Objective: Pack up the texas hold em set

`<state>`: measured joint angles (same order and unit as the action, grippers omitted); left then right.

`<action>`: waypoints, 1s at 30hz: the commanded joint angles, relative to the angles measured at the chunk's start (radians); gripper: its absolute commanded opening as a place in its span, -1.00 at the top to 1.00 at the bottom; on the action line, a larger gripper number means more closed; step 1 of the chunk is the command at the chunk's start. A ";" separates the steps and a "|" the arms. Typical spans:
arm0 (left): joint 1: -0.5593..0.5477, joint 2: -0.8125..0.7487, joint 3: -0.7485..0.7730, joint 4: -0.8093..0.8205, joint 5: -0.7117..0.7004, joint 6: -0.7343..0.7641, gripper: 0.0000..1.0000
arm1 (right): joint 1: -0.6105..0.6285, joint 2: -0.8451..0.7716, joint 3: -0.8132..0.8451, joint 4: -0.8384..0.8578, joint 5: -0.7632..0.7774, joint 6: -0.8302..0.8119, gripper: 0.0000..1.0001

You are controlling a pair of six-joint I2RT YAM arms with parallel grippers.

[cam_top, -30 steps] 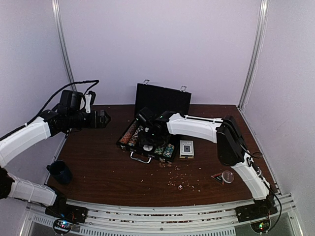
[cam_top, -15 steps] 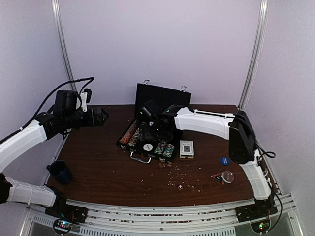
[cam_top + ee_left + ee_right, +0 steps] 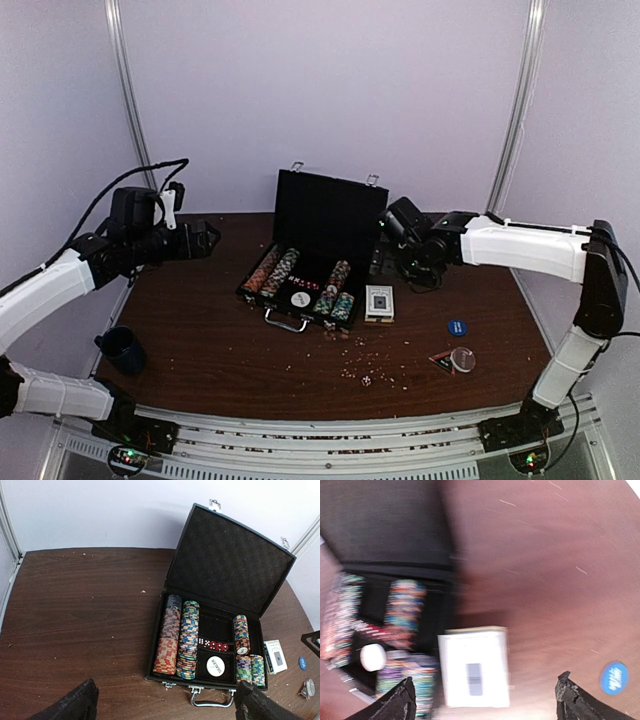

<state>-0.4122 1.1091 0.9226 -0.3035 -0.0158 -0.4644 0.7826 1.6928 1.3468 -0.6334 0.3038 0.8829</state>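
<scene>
The black case (image 3: 330, 205) lies open in mid-table with its lid up. Inside are chip rows (image 3: 189, 639), red dice (image 3: 212, 644) and a white dealer button (image 3: 216, 666). The card deck box (image 3: 378, 302) lies flat on the table just right of the case. A blue round button (image 3: 456, 327) rests further right. My right gripper (image 3: 383, 258) hovers open and empty above the deck box (image 3: 475, 667), which the blurred right wrist view shows between its fingers. My left gripper (image 3: 205, 240) hangs open and empty in the air left of the case.
A dark blue mug (image 3: 122, 350) stands at the front left. A clear round piece (image 3: 462, 358) and a small dark item (image 3: 440, 360) lie at the front right. A loose die (image 3: 366, 380) and crumbs dot the table in front of the case.
My right gripper has drawn back from over the case to the right, above the deck box, and opened wider. The left arm has barely moved.
</scene>
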 commanded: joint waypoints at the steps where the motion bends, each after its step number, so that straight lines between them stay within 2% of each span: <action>1: 0.001 -0.013 0.003 0.024 0.007 0.000 -0.96 | -0.079 -0.101 -0.151 -0.046 0.017 0.154 -0.91; 7: 0.001 0.019 0.005 0.021 0.027 -0.015 -0.96 | -0.161 -0.175 -0.312 -0.060 -0.046 0.192 -0.90; 16: 0.001 0.071 0.011 0.035 0.061 -0.017 -0.96 | -0.252 -0.171 -0.403 -0.065 -0.130 0.175 -0.93; 22: 0.001 0.093 0.053 0.017 0.043 0.040 -0.96 | -0.287 -0.137 -0.433 -0.055 -0.145 0.156 -0.84; 30: 0.001 0.120 0.057 0.028 0.058 0.040 -0.96 | -0.332 -0.086 -0.477 0.021 -0.190 0.122 -0.68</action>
<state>-0.4122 1.2049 0.9451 -0.3134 0.0307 -0.4423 0.4698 1.5799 0.8818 -0.6495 0.1291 1.0283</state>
